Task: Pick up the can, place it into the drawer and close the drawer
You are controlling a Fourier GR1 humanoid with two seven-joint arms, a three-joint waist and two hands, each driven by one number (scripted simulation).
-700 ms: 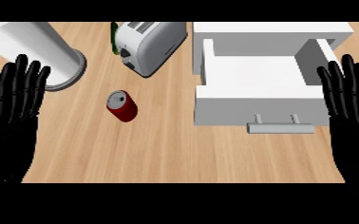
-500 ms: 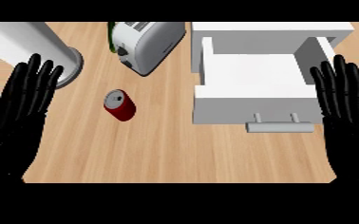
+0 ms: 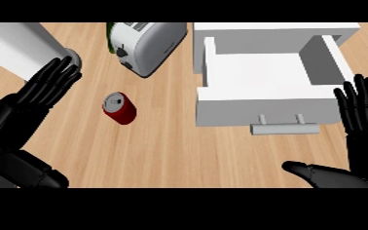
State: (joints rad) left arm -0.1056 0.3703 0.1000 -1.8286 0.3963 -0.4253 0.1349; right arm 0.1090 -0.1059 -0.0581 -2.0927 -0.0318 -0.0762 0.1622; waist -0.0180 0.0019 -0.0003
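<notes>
The red can (image 3: 119,108) stands upright on the wooden counter (image 3: 173,151), with its silver top turned up. Nothing is touching it. The left hand (image 3: 45,85) is out flat with its fingers straight and spread a little, pointing up toward a big grey tin (image 3: 28,51) in the corner. It is near the can but off to the left of it, with bare wood between them. The right hand (image 3: 356,112) shows at the right edge, fingers straight and up, just beside the white drawer (image 3: 266,85), and its thumb sticks out low down. The drawer is pulled open and I can see nothing inside it. Its handle (image 3: 284,126) faces the robot. A silver toaster (image 3: 147,44) sits behind the can. I think the job is only at the start: the can is not picked up yet. The left hand looks like the one that is nearer, so next it would need to come over the can, go down, and curl its fingers round the can's sides. After that comes the lift, the trip across to the drawer, and a push on the front to shut it.
</notes>
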